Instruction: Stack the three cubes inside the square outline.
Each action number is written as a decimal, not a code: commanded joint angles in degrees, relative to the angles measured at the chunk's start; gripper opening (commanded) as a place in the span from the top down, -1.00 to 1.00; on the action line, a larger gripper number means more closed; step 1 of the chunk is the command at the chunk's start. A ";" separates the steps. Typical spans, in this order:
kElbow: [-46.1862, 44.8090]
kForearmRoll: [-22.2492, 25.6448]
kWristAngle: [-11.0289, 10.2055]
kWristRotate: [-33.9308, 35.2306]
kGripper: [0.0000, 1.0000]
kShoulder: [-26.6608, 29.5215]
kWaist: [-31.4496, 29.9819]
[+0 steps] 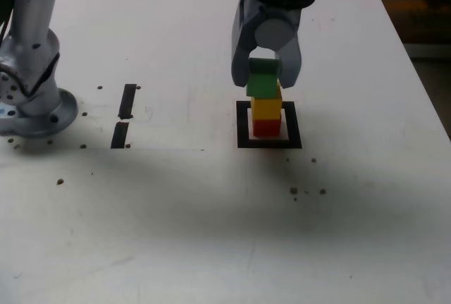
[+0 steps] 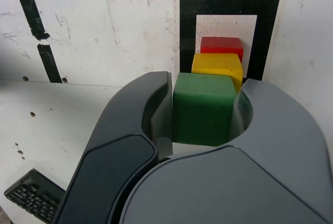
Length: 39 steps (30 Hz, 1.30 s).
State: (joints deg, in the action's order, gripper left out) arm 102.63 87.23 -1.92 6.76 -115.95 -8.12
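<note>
Item 1, square outline (image 1: pixel 244 125): thick black tape frame with a white centre, flat on the white table (image 1: pixel 211 233). I take it as my landmark for every entry below.

Item 2, red cube (image 1: pixel 266 128): sits inside the outline on its white centre, the lowest block in my view.

Item 3, yellow cube (image 1: pixel 267 108): rests directly on the red cube, still within the outline's bounds as seen from the exterior view.

Item 4, green cube (image 1: pixel 262 80): topmost of the 3, above the outline and over the yellow cube. From the exterior view it looks to sit on or just at the yellow cube's top; I cannot tell whether the 2 faces fully touch. In the wrist view it sits a little off-line from the yellow block beneath.

Item 5, gripper (image 1: pixel 266 78): directly above the outline, pointing down, jaws clamped on the green cube, 1 jaw pressed to each side of it in the wrist view.

Item 6, 2 short black tape strips (image 1: pixel 124 116): laid end to end, well apart from the outline, toward the exterior view's left.

Item 7, arm base (image 1: pixel 32 106): grey round mount on the table, farther from the outline than the strips, at the exterior view's left edge.

Item 8, dark specks (image 1: pixel 307 191): small scatter near the outline, on its camera-facing side.
</note>
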 commanded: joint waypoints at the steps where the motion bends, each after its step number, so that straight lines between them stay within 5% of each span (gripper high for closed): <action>1: -0.14 0.01 0.12 0.22 -0.12 -0.19 -0.03; 6: 0.27 -0.16 0.13 0.24 -0.61 -0.11 -0.04; 13: 0.42 -0.22 -0.49 0.23 -0.94 0.01 -0.03; 28: 0.09 0.26 -1.23 0.27 -0.99 2.74 -0.05; 39: -12.66 1.07 -2.40 -0.83 -0.99 18.63 0.93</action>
State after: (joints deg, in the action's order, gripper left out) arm 91.97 88.07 -4.02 6.00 -100.53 -7.61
